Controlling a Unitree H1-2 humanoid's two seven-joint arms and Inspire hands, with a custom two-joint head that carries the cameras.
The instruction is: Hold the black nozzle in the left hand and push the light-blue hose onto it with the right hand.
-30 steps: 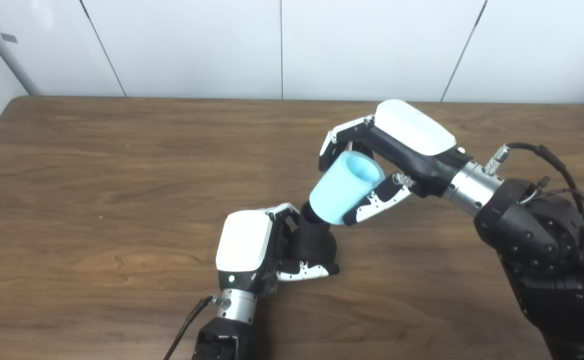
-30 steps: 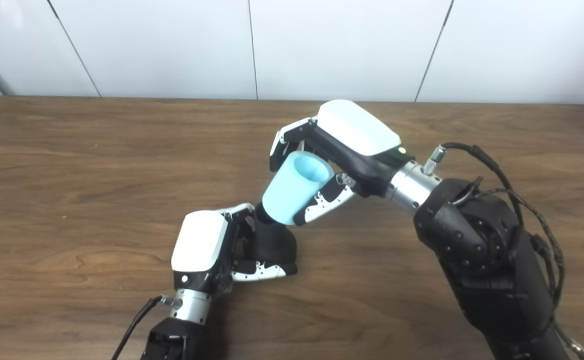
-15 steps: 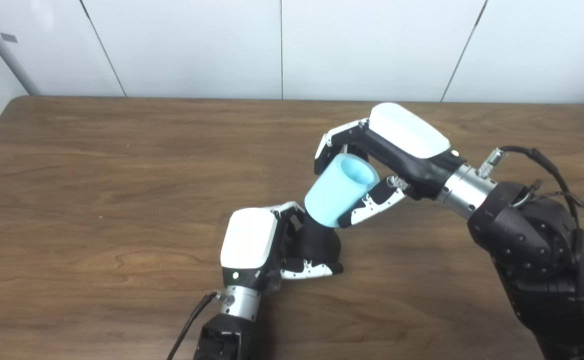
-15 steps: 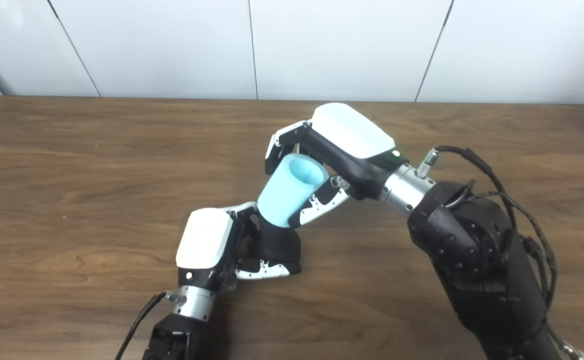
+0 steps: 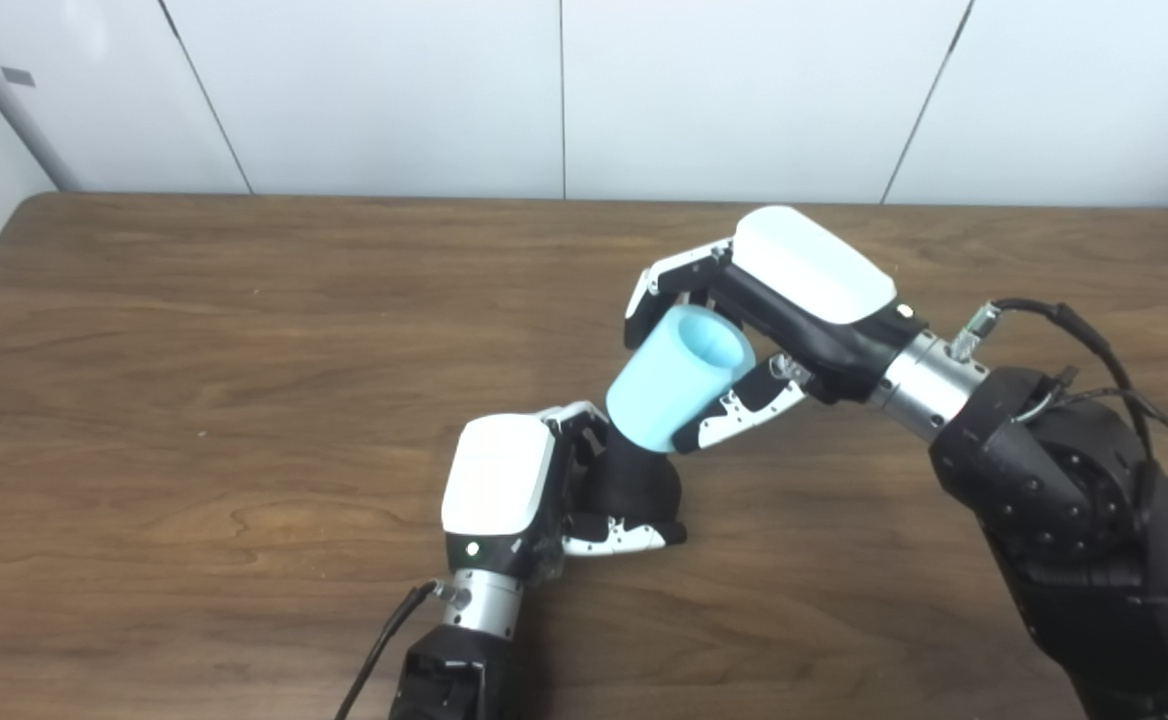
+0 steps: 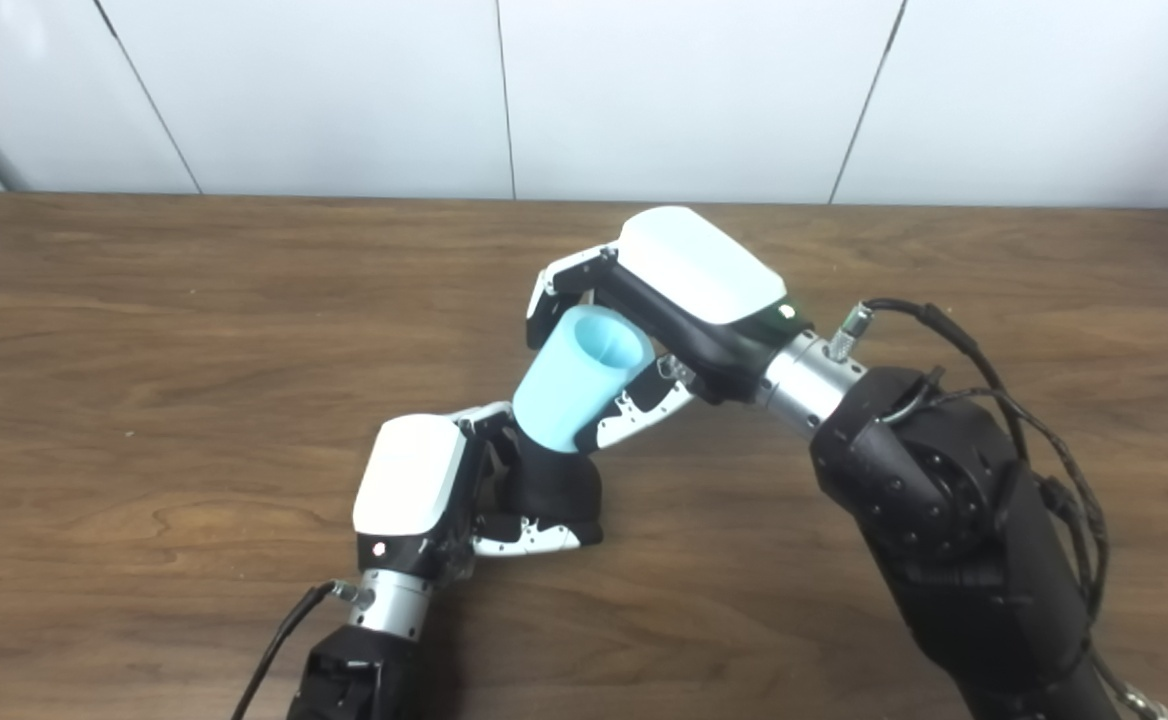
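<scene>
The light-blue hose is seen as a short, smooth, matte tube, slightly tapered, with its wider open end tilted up and to the right so that the hollow inside is visible. Its narrower lower end is seated over the top of the black nozzle; how far it has been pushed on cannot quite be judged, since the joint is partly hidden. The nozzle is a dull black, rounded body, broad below and narrowing to a neck under the hose. It is held above the wooden desk, near its middle, in the left hand, whose fingers and thumb are wrapped around the broad base. The hose is clasped in the right hand, with the fingers curled over its far side and the thumb pressed along its near side. The right forearm is stretched in from the lower right, with black cables looped beside the wrist.
</scene>
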